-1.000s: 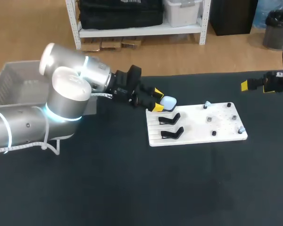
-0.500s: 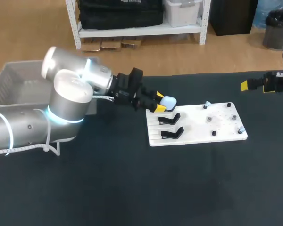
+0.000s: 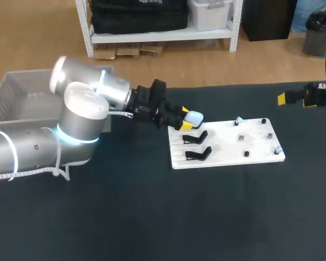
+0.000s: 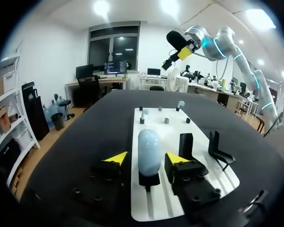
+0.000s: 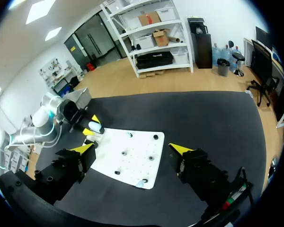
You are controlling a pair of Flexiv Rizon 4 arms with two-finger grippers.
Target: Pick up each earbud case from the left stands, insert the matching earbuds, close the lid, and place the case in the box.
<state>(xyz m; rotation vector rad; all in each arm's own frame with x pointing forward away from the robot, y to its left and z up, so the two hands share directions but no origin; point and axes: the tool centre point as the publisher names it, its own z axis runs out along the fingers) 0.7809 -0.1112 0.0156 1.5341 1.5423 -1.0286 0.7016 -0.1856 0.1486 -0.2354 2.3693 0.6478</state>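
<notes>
A pale blue earbud case (image 3: 194,117) stands on the rear stand of the white board (image 3: 223,148). My left gripper (image 3: 185,118) straddles it, one yellow tip on each side. In the left wrist view the case (image 4: 149,142) sits between the fingers of the left gripper (image 4: 146,158), with a thin gap on both sides, so it is open. Two black stands (image 3: 197,145) beside it hold nothing. Small earbuds (image 3: 238,120) sit on pegs on the board's right half. My right gripper (image 5: 132,149) hangs wide open above the bare mat to the right of the board, holding nothing.
A grey mesh box (image 3: 16,95) sits at the far left behind my left arm. The white board (image 5: 132,163) lies mid-table with dark mat on all sides. My right arm (image 3: 309,97) stays at the table's right edge.
The left gripper's fingers have drawn closer together around the case, and the left arm has edged slightly forward. The right arm and the board have not moved.
</notes>
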